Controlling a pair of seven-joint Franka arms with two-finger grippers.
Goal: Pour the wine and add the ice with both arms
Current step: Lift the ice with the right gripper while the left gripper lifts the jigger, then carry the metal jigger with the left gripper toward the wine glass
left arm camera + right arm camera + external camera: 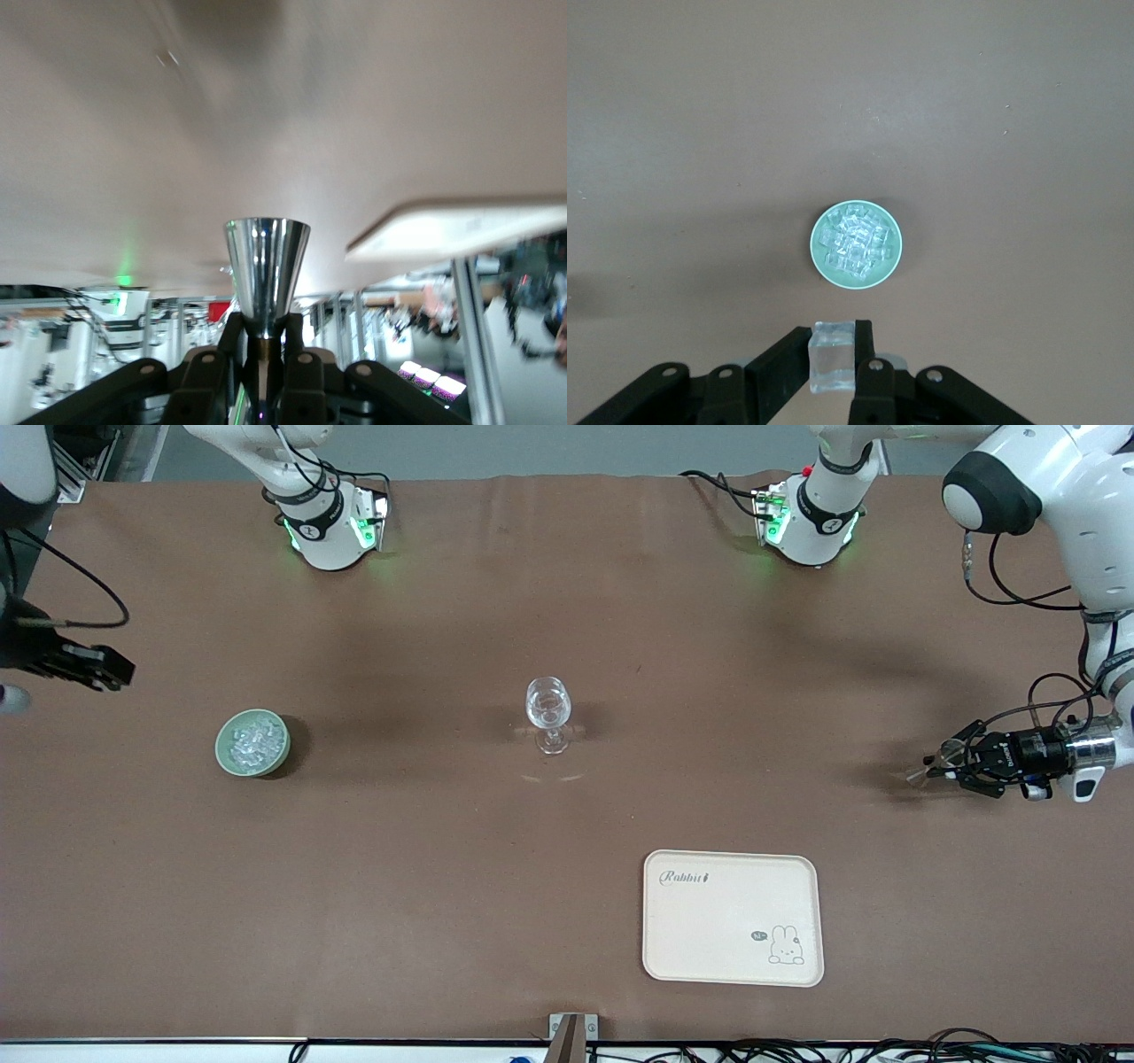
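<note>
Wrist views alone show right jaws point(833, 359) gripping ice cube point(833, 367), left jaws point(263, 341) clenching silver cone point(266, 270).

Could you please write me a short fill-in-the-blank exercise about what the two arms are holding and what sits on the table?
1. The right pincer is shut on one ____ cube.
2. The rest of the ice lies in a green ____.
3. The left pincer is shut on a shiny metal ____.
4. The stemmed glass stands ____ on the table.

Missing words: ice; bowl; cup; upright
</note>
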